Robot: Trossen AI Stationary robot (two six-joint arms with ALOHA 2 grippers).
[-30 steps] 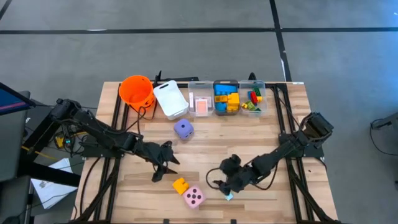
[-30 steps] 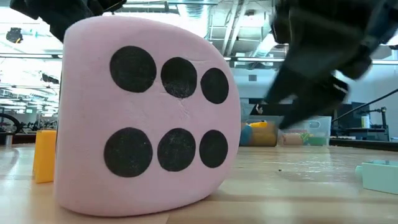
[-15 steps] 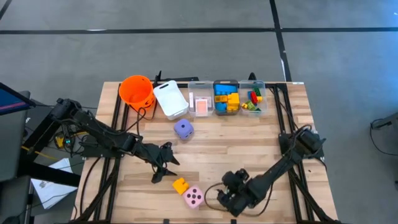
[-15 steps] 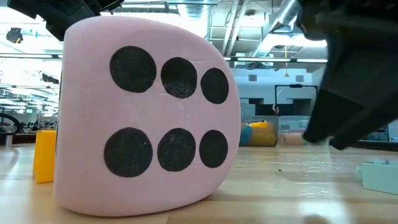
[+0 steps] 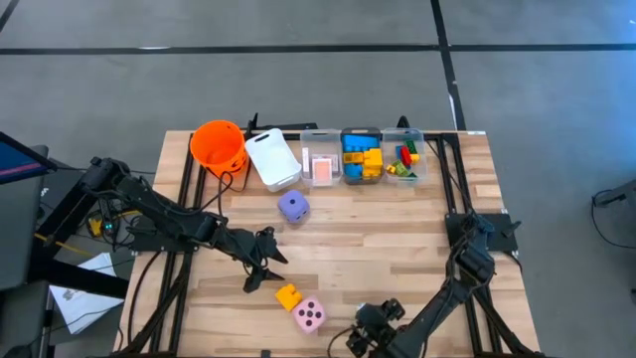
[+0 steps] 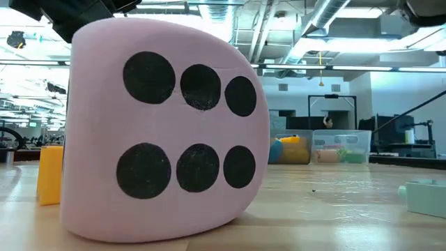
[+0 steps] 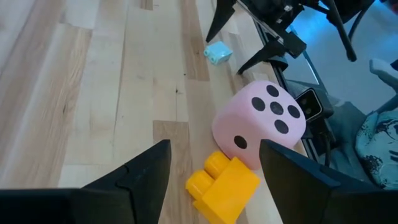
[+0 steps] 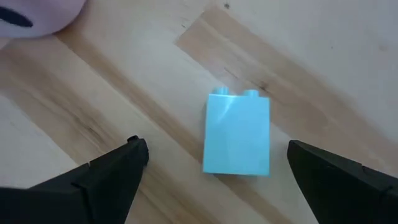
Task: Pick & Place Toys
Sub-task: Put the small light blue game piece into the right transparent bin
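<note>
High view had the whole wooden desk [image 5: 397, 229] laid out, and the right tool [image 5: 366, 340] was down at the near edge, fingers spread wide with nothing between them. Right wrist view showed a small light-blue plastic brick [image 8: 237, 132] lying flat on the planks between those two dark fingers [image 8: 106, 174], touching neither. Over on the other side, the left tool [image 5: 264, 267] hovered above the middle of the desk, its fingers also parted and empty. Just beside it, toward the near edge, sat a yellow plastic building brick [image 5: 288, 295], and right next to that the pink soft die with black dots [image 5: 310, 315]. From the left wrist, the yellow brick [image 7: 222, 185] lay close against the pink die [image 7: 260, 122], and the light-blue brick [image 7: 217, 53] lay farther off, near the other arm. Low view was nearly filled by the pink die [image 6: 164, 132], six dots facing the lens, the yellow brick [image 6: 50, 174] peeking out behind it. A purple soft die [image 5: 293, 207] rested alone nearer the far side. Along the far edge stood an orange plastic bucket [image 5: 218, 145], a white rectangular bin [image 5: 272, 160], and three clear bins: one with pink-backed cards [image 5: 321, 167], one with blue and yellow bricks [image 5: 362, 158], one with mixed bricks [image 5: 403, 161].
</note>
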